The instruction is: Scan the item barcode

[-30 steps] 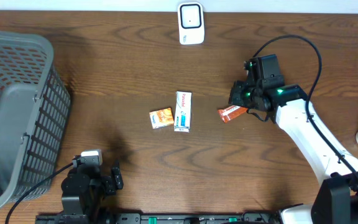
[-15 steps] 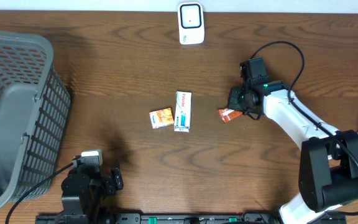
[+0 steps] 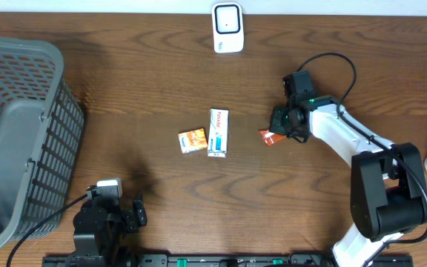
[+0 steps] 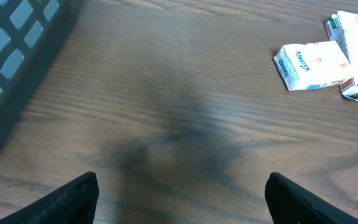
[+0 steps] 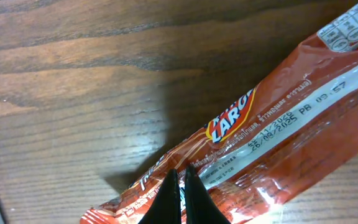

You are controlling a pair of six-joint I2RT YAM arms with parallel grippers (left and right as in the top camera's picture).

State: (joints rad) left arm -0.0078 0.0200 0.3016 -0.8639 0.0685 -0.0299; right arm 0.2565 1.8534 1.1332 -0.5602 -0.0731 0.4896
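Well, I read this as the pick-up stage, with the scan itself not begun. The right gripper (image 5: pixel 179 177) had its two fingers pressed tight together on the film of the orange-red crinkled foil snack packet (image 3: pixel 270 136). A dark shadow beside the wrapper fell on the wood, where the snack packet lay under the shut fingertips. It sat right of table centre, well apart from the white rounded scanner unit with a dark window (image 3: pixel 227 28) at the far edge.

From the wrist I saw a logo and a printed date strip, but no barcode, so which face carries it was unknown.

The left gripper (image 4: pixel 182 180) hovered near my edge of the brown wooden table (image 3: pixel 139 81) with fingers spread wide and nothing between them. A small orange-and-white tissue pack (image 3: pixel 192 140) and a white-and-blue carton (image 3: pixel 218 132) lay touching at centre, and a grey plastic mesh basket (image 3: pixel 21 133) stood at the left.

The next move, as I judged it, called for a low drag left along the table toward the tissue pack and carton. The packet would later be turned until the barcode faced the window. Thin film under shut fingertips could slip or fold, so I would go slowly.
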